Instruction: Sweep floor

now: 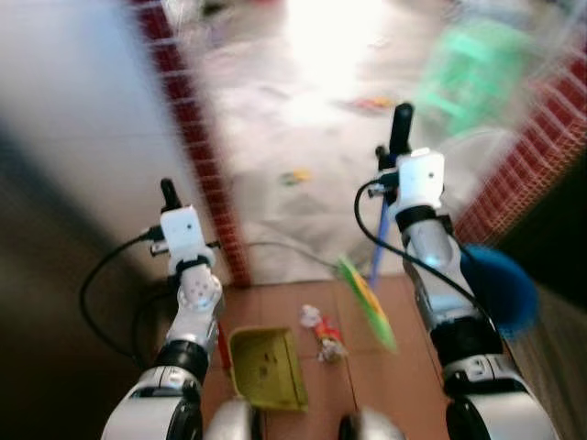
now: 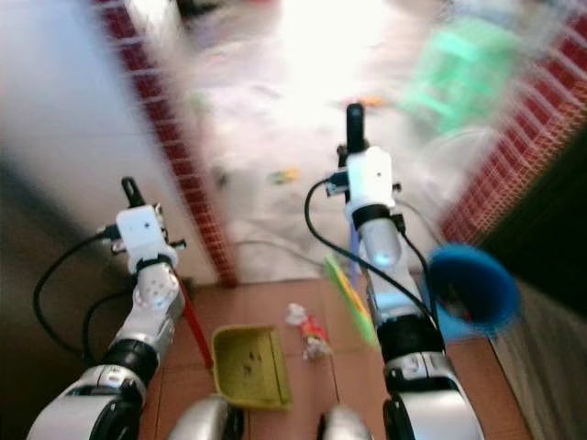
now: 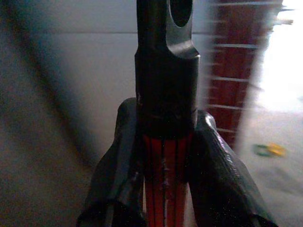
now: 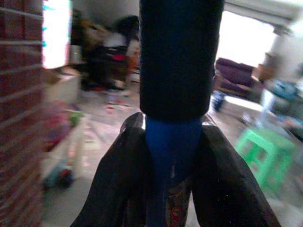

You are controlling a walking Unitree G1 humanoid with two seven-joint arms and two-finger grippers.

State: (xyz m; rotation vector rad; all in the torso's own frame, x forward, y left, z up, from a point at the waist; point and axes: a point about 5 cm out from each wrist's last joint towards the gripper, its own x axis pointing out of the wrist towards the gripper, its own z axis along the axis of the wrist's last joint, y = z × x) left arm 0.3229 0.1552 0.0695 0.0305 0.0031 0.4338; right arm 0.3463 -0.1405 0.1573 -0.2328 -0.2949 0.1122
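My left gripper (image 3: 165,161) is shut on the red dustpan handle (image 3: 165,179), which ends in a black cap (image 1: 170,193). The yellow-green dustpan (image 1: 266,367) rests on the terracotta tiles near my feet. My right gripper (image 4: 173,161) is shut on the blue broom handle (image 4: 171,142), also topped with a black cap (image 1: 401,126). The broom's green and yellow bristles (image 1: 367,302) hang just right of a small piece of red and white litter (image 1: 326,339), which lies beside the dustpan. The eye views are blurred.
A red brick pillar (image 1: 206,165) and a white wall stand at my left. A blue bucket (image 1: 500,289) sits at my right by a brick wall (image 1: 541,147). Ahead, the pale floor holds small bits of litter (image 1: 295,176) and a green stool (image 1: 468,73).
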